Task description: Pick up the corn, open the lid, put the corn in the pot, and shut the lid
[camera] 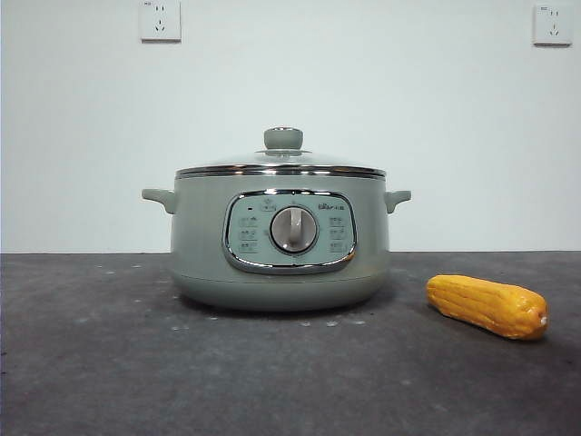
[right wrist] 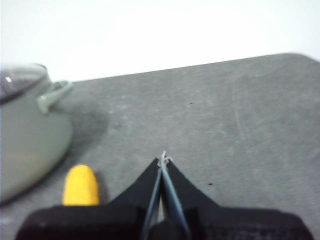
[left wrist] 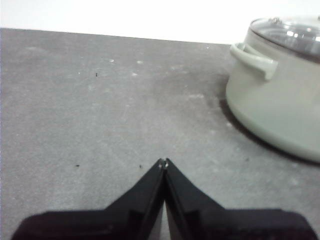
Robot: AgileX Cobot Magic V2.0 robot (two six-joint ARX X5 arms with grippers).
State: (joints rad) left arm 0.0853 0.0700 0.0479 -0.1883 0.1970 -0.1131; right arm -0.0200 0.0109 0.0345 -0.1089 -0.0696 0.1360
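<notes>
Pot (camera: 280, 238): sage-green, mid-bench (camera: 109, 363), dial facing front. Lid (camera: 281, 163): glass, seated on the pot rim. Corn (camera: 487, 306): lying on the bench beside the pot, apart from it. Left pincer (left wrist: 163, 161): clenched, empty, above bare bench. Right pincer (right wrist: 163, 159): clenched, empty, near the corn.

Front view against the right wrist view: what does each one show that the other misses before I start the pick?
Only the front view shows the pot's control panel with its dial, the lid's knob, both side handles and the wall sockets. Only the right wrist view shows the right gripper, jaws shut, empty, above the table. Both show the pot, the lid closed on it, and the corn lying on the table beside the pot.
</notes>
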